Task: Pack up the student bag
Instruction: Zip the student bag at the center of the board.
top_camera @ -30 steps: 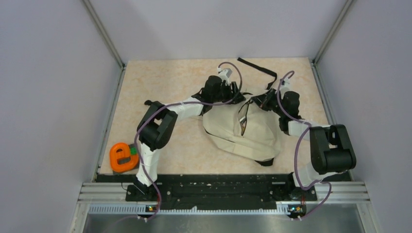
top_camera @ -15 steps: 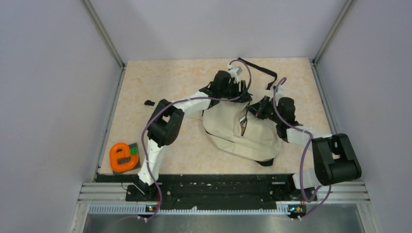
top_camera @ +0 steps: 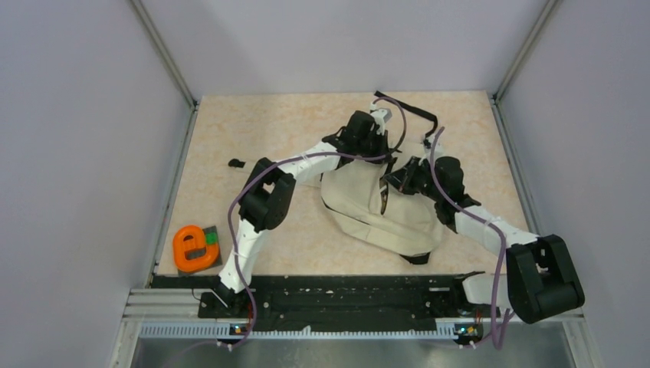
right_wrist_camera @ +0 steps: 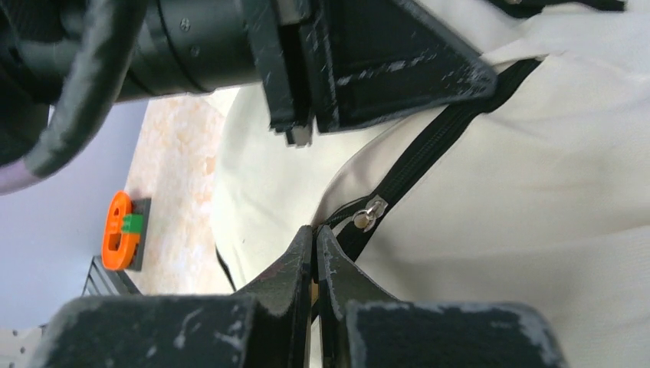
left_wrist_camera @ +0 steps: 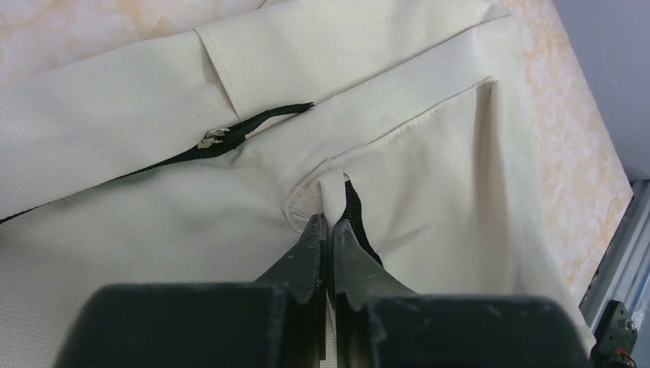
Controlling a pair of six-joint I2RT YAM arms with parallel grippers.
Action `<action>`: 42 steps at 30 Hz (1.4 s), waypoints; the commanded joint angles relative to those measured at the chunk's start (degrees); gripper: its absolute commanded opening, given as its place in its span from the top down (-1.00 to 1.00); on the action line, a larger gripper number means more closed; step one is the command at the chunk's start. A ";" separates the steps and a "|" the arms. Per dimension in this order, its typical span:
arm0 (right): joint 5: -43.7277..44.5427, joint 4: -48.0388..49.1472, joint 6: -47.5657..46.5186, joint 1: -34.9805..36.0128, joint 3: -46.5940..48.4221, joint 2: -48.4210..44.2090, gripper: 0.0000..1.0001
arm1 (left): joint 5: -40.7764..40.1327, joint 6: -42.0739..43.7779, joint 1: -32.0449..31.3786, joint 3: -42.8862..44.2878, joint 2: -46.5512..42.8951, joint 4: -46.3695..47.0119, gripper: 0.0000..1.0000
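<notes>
Top external view: near the left edge of the surface (top_camera: 253, 123) lies an orange piece (top_camera: 193, 248). The bag (top_camera: 356, 207) lies flat a little right of the middle, and its black strap (top_camera: 406, 106) trails to the far side. My left tool (left_wrist_camera: 329, 224) is pressed together and pinches a small fold of the bag cloth near a black zipper (left_wrist_camera: 260, 123). My right tool (right_wrist_camera: 314, 234) is also pressed together, with its tips at the bag beside a metal pull (right_wrist_camera: 370, 213). Whether cloth is between them, I cannot tell.
</notes>
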 commanded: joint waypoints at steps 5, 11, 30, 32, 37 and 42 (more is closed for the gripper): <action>-1.27 -11.33 -3.78 5.10 -0.07 -8.51 1.00 | -2.38 -3.78 -0.84 -1.30 -0.88 3.93 1.00; -1.03 -18.42 -5.09 7.14 -1.36 -12.86 1.00 | -4.97 -5.89 -0.67 -2.43 -2.21 8.41 1.00; -0.38 -30.17 -0.71 18.46 -9.79 -21.74 1.00 | -10.18 -7.47 0.71 -6.70 -4.62 14.86 1.00; 1.73 -31.05 -1.60 18.46 -10.13 -21.85 1.00 | -10.08 -7.41 0.75 -7.47 -5.04 15.72 1.00; 6.34 -34.80 -5.19 18.47 -4.86 -22.71 0.52 | -9.81 -5.98 0.84 -11.05 -7.90 18.62 0.52; 11.99 -38.62 -10.54 18.47 4.60 -22.11 -0.89 | -11.97 -3.99 0.97 -20.80 -16.58 22.51 -0.62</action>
